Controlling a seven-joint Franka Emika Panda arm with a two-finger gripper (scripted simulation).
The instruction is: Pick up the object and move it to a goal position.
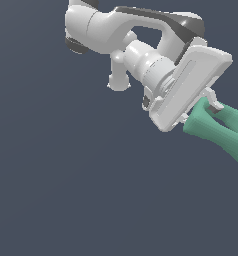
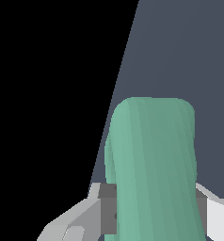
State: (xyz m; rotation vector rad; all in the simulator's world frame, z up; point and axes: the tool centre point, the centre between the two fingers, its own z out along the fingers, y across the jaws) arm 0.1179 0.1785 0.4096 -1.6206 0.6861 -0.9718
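While clamping from both sides, fingers (image 2: 104,209) pressing grey pads against the flanks of the object (image 2: 154,169), closing on the teal-green loop and gripping it firmly. Pinching near one end, judging by the exterior view, leaving the longer part of the object (image 1: 216,129) jutting out past the fingertips toward the exterior view's right. Holding it this way apparently for carrying: a grasp across the narrow width, which looks about as wide as the fingers' span, seeming to offer the surest hold for moving toward the goal. Showing the object's hole as a dark gap just beside one fingertip in the exterior view, though whether a finger is passing through it cannot be told.

Moving outward, white gripper (image 1: 197,107) tilting steeply, wrist and white arm (image 1: 126,30) reaching in from the upper part of the exterior view. Hanging against a plain dark slate surface with nothing else showing nearby; whether touching that surface or lifted clear of it cannot be told, with no shadow or bench edge visible. Running off the exterior view's right edge at the object's far end, so hiding its full extent. Leaving wide open room toward the exterior view's left and lower side. Showing no goal marker in either view.
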